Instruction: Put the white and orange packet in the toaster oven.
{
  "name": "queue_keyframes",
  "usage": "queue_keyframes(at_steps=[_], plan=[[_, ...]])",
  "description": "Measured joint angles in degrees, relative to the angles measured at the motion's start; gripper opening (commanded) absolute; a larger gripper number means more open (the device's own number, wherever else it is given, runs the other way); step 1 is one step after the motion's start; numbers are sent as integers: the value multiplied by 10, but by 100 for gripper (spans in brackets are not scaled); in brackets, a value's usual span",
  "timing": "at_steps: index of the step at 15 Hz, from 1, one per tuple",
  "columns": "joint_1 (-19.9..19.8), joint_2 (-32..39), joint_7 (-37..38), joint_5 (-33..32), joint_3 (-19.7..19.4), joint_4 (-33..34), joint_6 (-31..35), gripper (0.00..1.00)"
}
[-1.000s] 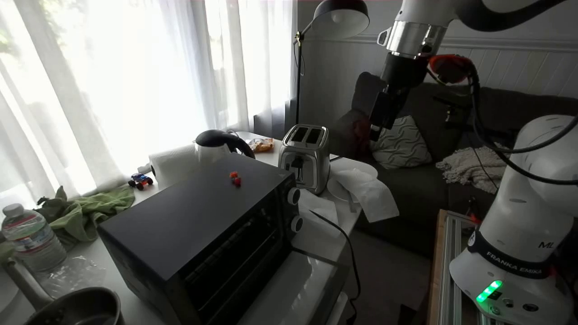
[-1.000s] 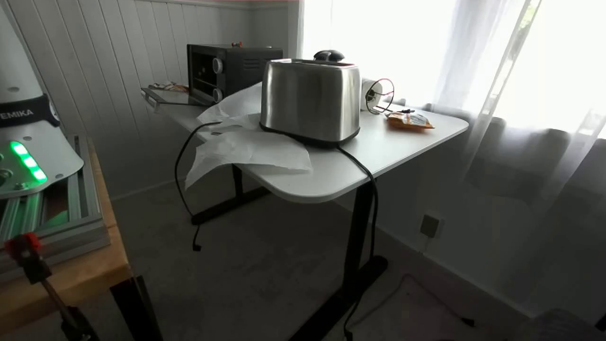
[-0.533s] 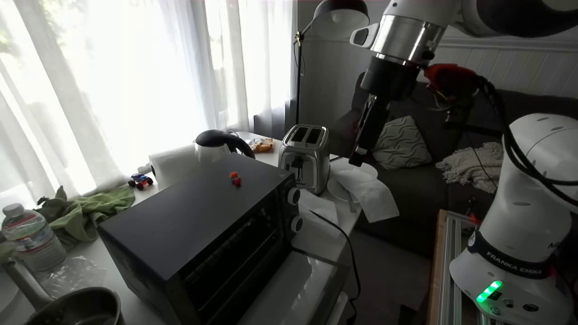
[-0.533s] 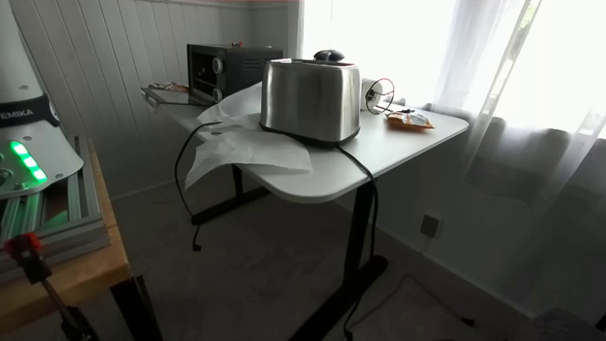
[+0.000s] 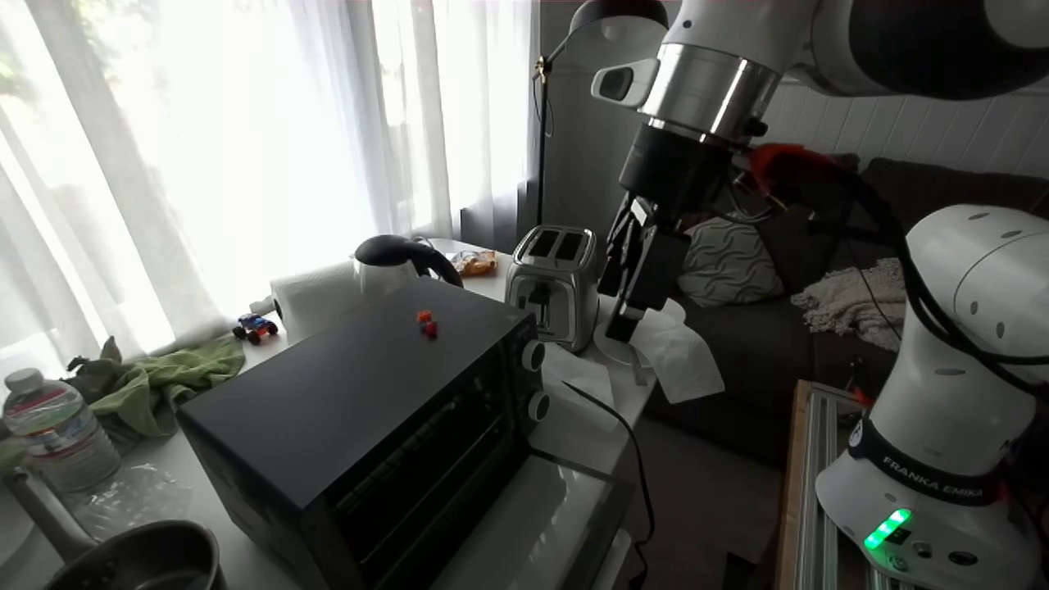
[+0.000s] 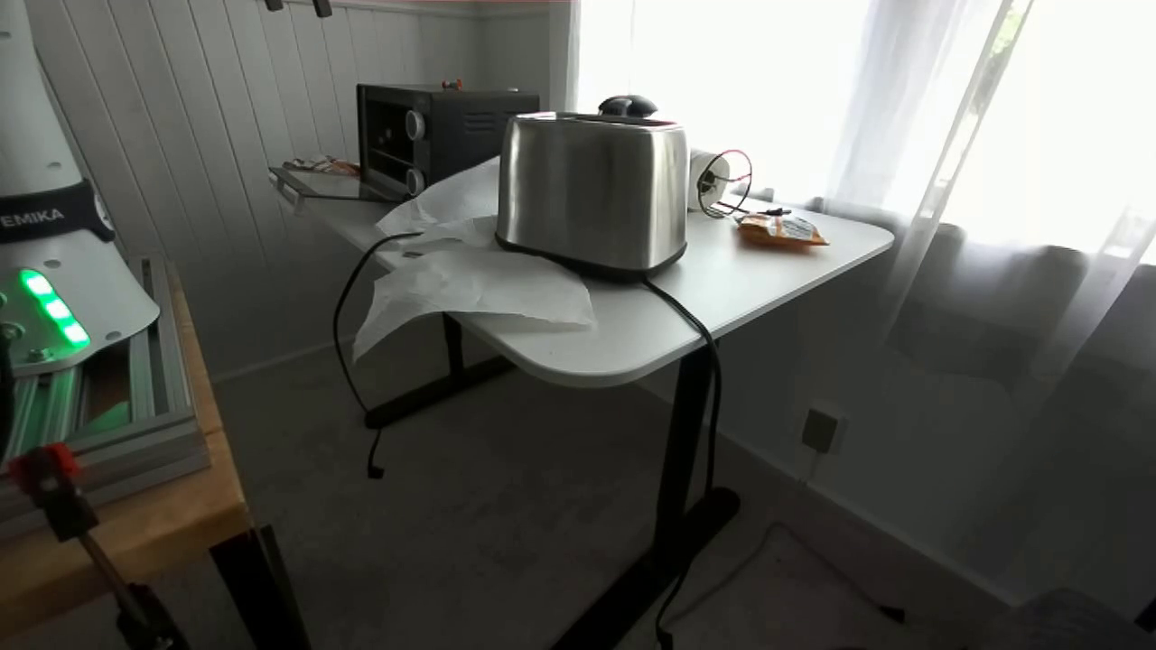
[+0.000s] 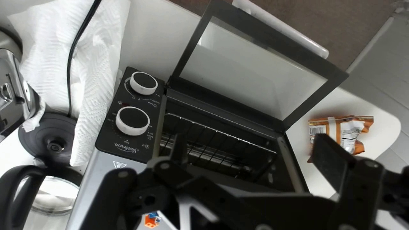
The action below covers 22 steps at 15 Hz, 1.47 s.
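With the gripper [image 7: 250, 140] spread, only the wrist view showed the packet's [image 7: 342, 132] barcode [image 7: 317, 129], beside the oven [image 7: 223, 109] near the table's [image 7: 387, 124] corner.

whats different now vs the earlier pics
In an exterior view, the gripper moved down and leftward in the picture, toward the toaster oven. It is open; nothing was visibly gripped or released. The open oven door, silver toaster, orange-white packet beside the oven and packet near the toaster stayed put.
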Motion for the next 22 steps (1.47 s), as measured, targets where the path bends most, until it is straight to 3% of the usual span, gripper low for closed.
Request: queue_keyframes(at_steps=[4, 6, 16, 22], plan=[[0, 3, -8, -1, 0, 2, 0, 100], [7, 27, -51, -1, 1, 15, -4, 100], [47, 318, -253, -1, 33, 202, -1, 100], [49, 426, -333, 0, 71, 283, -9, 100]])
